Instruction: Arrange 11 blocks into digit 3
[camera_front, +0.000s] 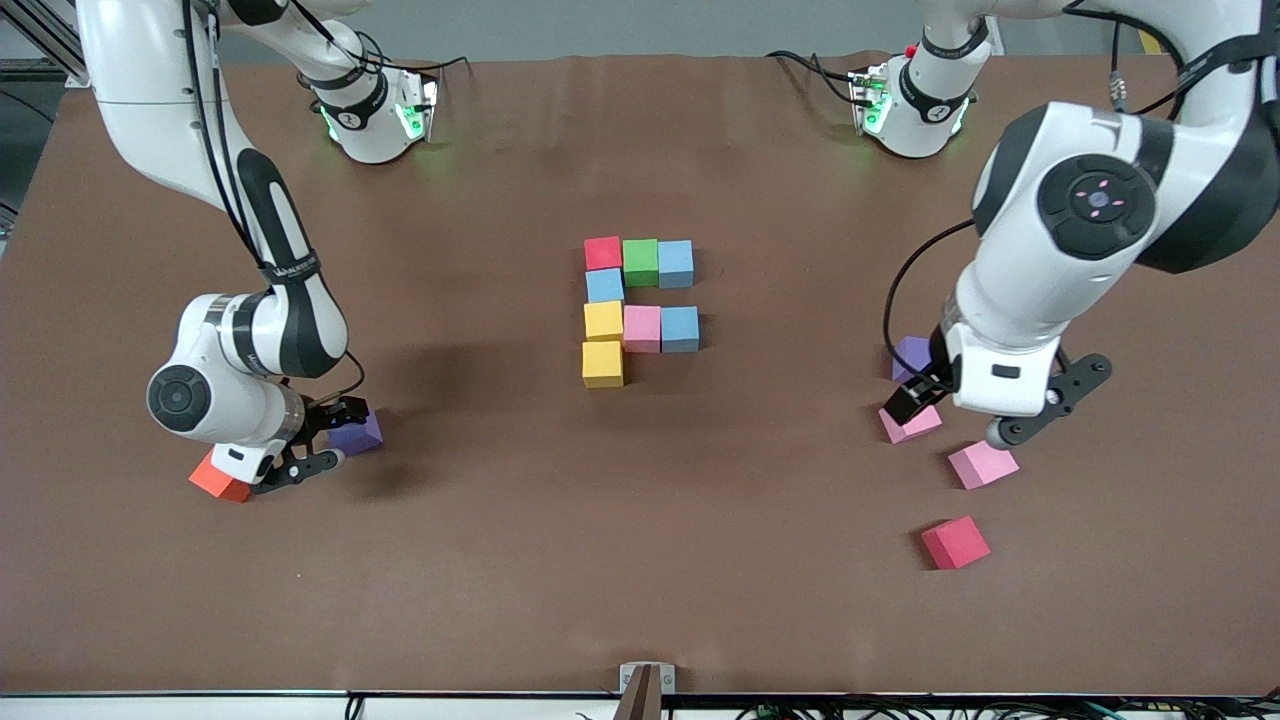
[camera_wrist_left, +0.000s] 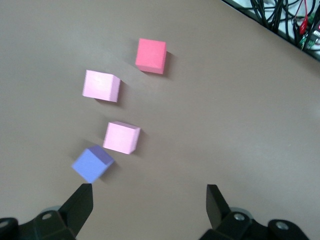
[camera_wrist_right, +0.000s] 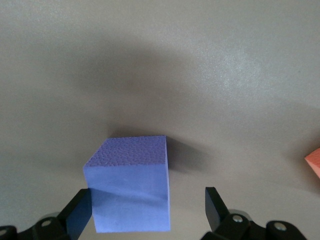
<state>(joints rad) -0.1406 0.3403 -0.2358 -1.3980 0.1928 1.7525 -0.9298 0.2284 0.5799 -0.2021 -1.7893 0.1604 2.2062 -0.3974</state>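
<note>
Eight blocks sit packed at the table's middle: red, green and blue in one row, then blue, yellow, pink, blue and yellow. Toward the left arm's end lie loose purple, pink, pink and red blocks. My left gripper hangs open over bare table beside them, holding nothing. My right gripper is open and low, its fingers straddling another purple block.
An orange cube lies beside the right gripper, nearer the front camera than the purple block there. Brown table stretches bare between the middle group and both arms. Cables lie off the table edge.
</note>
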